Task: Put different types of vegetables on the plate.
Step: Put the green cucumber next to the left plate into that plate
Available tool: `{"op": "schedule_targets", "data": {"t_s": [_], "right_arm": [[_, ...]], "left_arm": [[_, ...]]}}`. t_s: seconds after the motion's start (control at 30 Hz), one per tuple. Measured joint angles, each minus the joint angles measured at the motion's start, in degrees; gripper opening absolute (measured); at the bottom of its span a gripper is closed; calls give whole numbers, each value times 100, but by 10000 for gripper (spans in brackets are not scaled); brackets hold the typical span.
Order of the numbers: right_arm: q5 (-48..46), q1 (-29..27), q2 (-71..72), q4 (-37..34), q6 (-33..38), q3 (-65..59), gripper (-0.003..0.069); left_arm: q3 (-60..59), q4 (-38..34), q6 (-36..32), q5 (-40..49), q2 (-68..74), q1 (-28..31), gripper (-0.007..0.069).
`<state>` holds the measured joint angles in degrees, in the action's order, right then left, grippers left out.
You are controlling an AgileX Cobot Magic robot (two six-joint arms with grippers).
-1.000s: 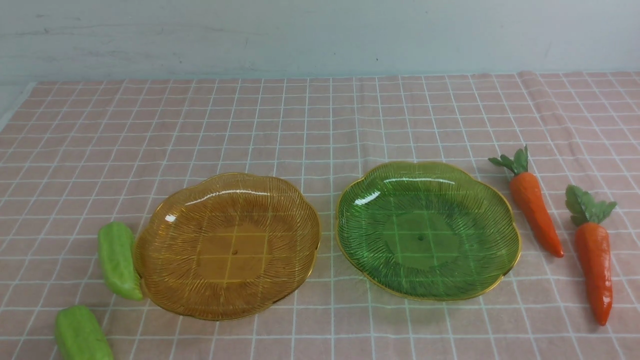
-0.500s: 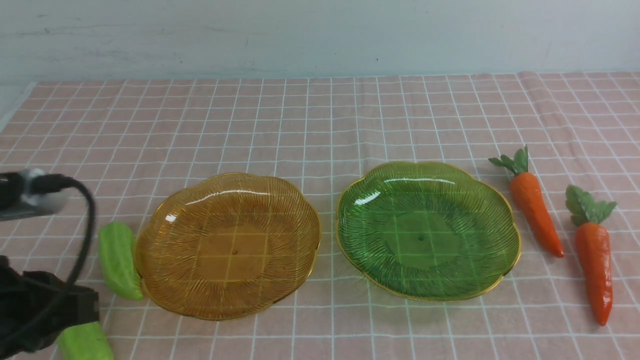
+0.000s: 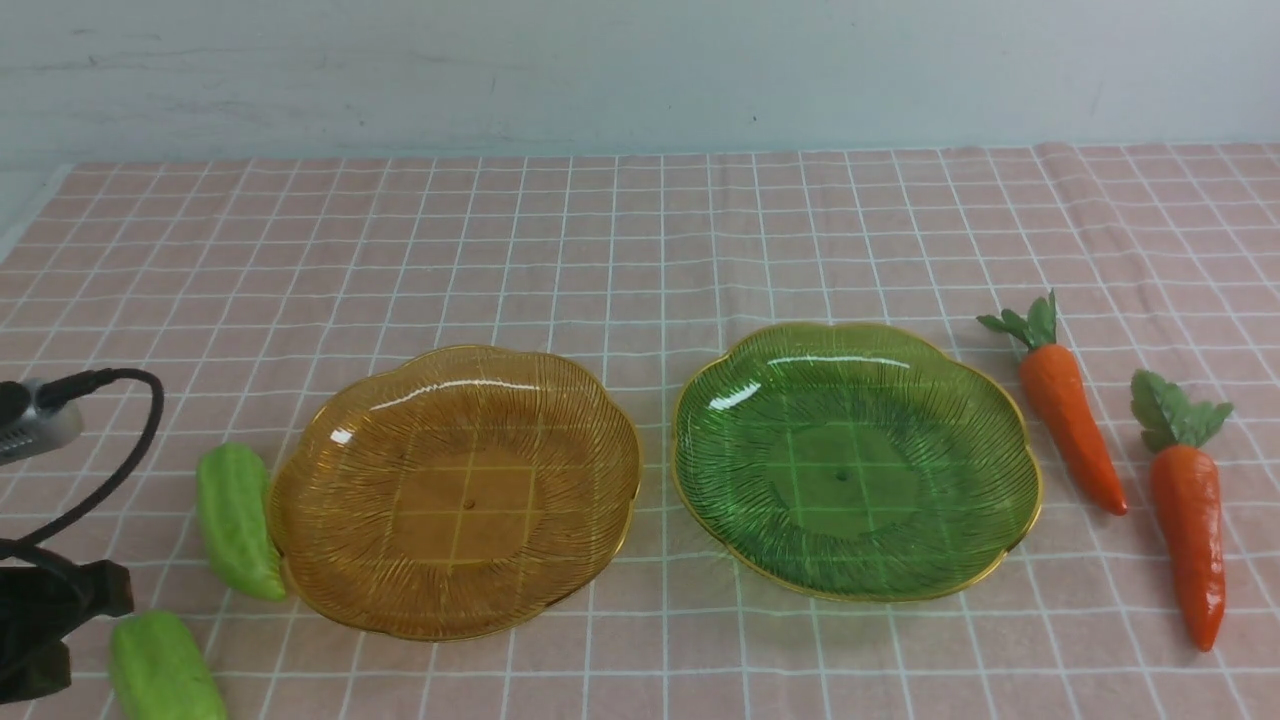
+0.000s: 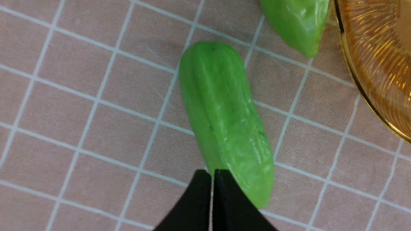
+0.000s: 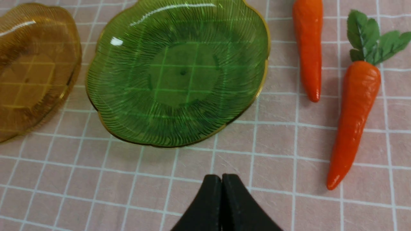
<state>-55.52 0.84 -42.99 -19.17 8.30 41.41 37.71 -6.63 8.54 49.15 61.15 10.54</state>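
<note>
Front: the left arm [image 3: 50, 600] sits beside the near gourd [image 3: 165, 665]. Left wrist: the left gripper [image 4: 212, 173], clenched empty, has its tips over that gourd's end. Right wrist: the right gripper [image 5: 221, 178], clenched empty, faces the green plate [image 5: 176, 106]

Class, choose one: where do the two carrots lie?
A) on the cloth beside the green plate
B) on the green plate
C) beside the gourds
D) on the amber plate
A: the inner carrot and the outer carrot both lie on the cloth, just right of the green plate.
</note>
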Motion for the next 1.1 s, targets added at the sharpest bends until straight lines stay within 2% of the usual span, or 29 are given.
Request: {"op": "schedule_targets", "data": {"t_s": [0.1, 0.17, 0.23, 0.3, 0.33, 0.4, 0.47, 0.53, 0.67, 0.83, 0.9, 0.97, 1.0, 1.03, 1.1], "right_arm": [[111, 0, 0, -283, 155, 6, -17], [218, 0, 0, -497, 355, 6, -17], [238, 0, 0, -590, 475, 6, -17], [238, 0, 0, -606, 502, 6, -17], [250, 0, 0, -624, 519, -5, -17], [290, 0, 0, -635, 537, -54, -17], [307, 0, 0, -649, 538, -129, -17], [314, 0, 0, -679, 549, -234, -17], [315, 0, 0, -750, 554, -344, -17], [400, 0, 0, -797, 554, -344, -17], [440, 0, 0, -801, 554, -344, -17], [474, 0, 0, -801, 554, -344, -17], [479, 0, 0, -801, 554, -344, -17], [481, 0, 0, -813, 554, -344, -17], [485, 0, 0, -813, 555, -344, -17]], "left_arm": [[0, -151, -73, -96, 244, 25, 4], [0, -373, -238, -276, 470, 25, 36], [0, -715, -532, -506, 782, 25, 127], [0, -826, -646, -574, 886, 25, 176], [0, -943, -798, -684, 1048, 25, 253], [0, -981, -854, -803, 1215, 25, 363], [0, -976, -854, -910, 1394, 25, 447], [5, -891, -854, -984, 1673, 25, 582], [12, -700, -532, -1116, 2133, 25, 678], [19, -642, -305, -1297, 2578, 25, 668], [24, -642, -227, -1353, 2684, 25, 594], [67, -642, -145, -1329, 2711, 25, 454], [78, -642, -147, -1321, 2716, 25, 424], [234, -618, -128, -1086, 2716, 30, 354], [547, -550, -128, -683, 2646, 30, 332]]}}
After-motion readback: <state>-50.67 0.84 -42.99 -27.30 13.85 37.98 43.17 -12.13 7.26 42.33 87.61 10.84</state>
